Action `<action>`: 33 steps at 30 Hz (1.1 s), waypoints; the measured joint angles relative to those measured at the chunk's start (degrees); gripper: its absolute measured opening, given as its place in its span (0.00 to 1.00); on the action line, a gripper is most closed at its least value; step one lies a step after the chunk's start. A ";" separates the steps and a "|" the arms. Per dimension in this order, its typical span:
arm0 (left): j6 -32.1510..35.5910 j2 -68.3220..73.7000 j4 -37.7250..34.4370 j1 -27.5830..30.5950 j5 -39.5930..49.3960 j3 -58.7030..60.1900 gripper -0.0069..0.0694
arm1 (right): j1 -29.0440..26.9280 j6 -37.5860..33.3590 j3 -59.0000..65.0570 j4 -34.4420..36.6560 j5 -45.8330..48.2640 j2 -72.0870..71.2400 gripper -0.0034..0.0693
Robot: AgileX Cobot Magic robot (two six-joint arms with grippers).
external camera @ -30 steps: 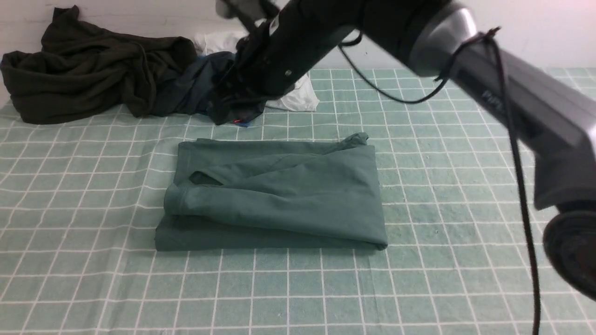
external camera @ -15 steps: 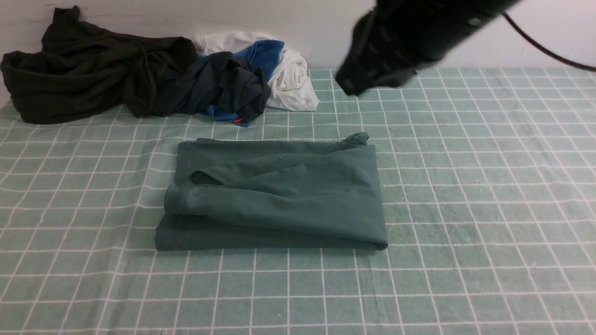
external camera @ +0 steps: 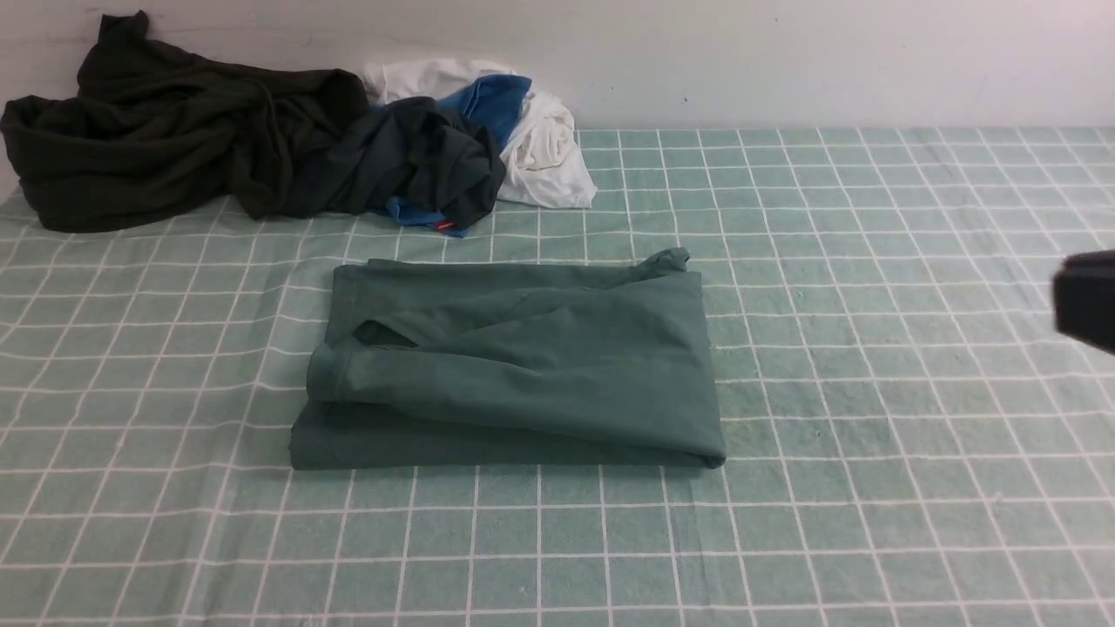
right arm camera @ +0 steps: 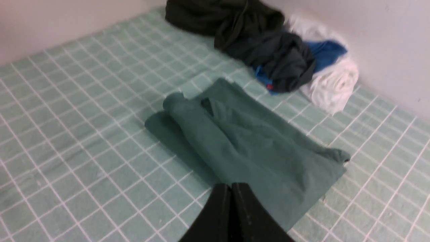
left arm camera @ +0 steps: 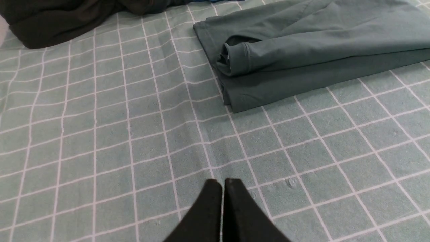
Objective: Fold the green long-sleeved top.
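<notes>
Right arm (external camera: 1087, 300) back, cut off at edge; left end effector (left arm camera: 223, 184) and right end effector (right arm camera: 231, 186) apart.

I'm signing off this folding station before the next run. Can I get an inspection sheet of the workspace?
Surface: green checked cloth, lightly wrinkled, covers the whole surface.
Job's things: green long-sleeved top lies folded in a rectangle in the middle, cuffed sleeve on top; nothing touches it.
Clutter: dark olive-black garment, dark charcoal garment, blue garment and white garment heaped at the far left, by the wall.
Grippers: left gripper shut, empty, over bare cloth; right gripper shut, empty, clear of the top.
Cables: nothing seen.
Surroundings: plain pale wall behind.
</notes>
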 joint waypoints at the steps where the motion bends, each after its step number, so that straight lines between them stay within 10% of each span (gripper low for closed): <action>1: 0.00 0.00 0.00 0.00 0.00 0.00 0.09 | 0.00 0.06 2.59 0.00 -1.91 -3.91 0.03; 21: 0.00 0.00 0.00 0.00 0.00 0.00 0.09 | 0.00 1.59 10.63 0.82 -3.53 -8.72 0.03; 33: 0.00 0.00 0.00 0.00 0.00 0.00 0.09 | -8.98 5.46 34.73 -2.54 -35.27 -17.08 0.03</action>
